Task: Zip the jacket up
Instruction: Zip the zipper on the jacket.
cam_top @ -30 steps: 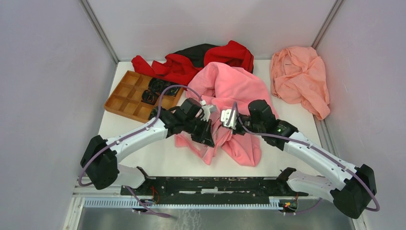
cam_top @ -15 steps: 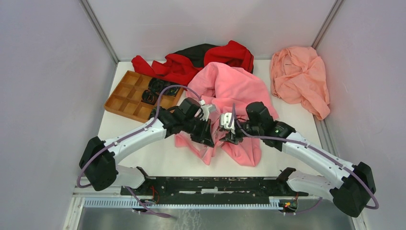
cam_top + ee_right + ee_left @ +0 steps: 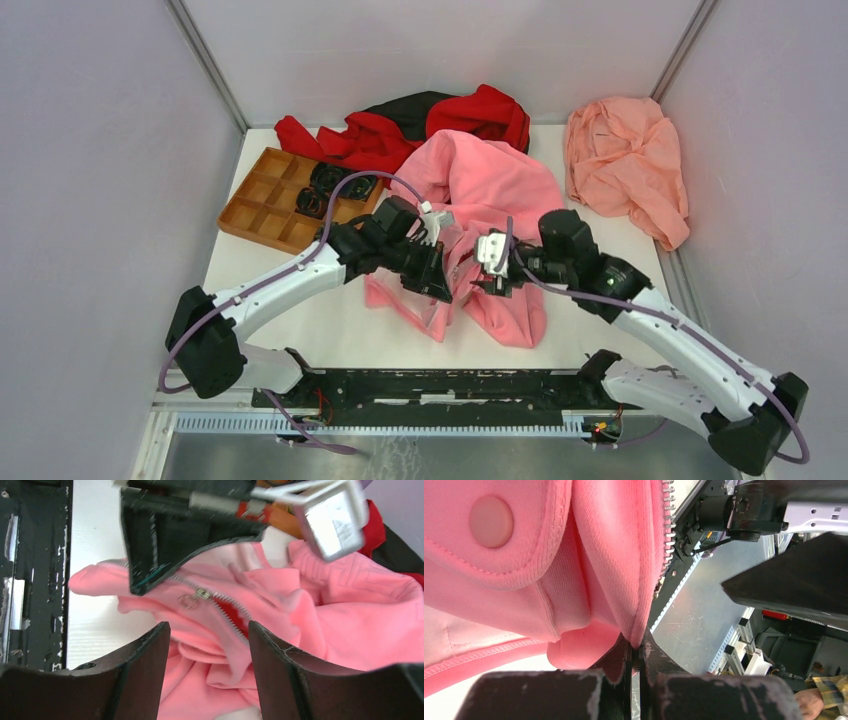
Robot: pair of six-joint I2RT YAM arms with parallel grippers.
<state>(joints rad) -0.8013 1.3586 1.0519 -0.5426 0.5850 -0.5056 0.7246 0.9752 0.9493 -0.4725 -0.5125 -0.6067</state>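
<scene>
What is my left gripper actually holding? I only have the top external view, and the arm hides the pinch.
Observer: In the left wrist view, the left gripper is shut on a folded edge of the jacket, right beside the zipper teeth.
Operator: And is the right one on the pull yet?
Observer: No. The right wrist view shows the right gripper open. The metal zipper pull lies ahead, in line with the gap between its fingers, and nothing is touching it.
</scene>
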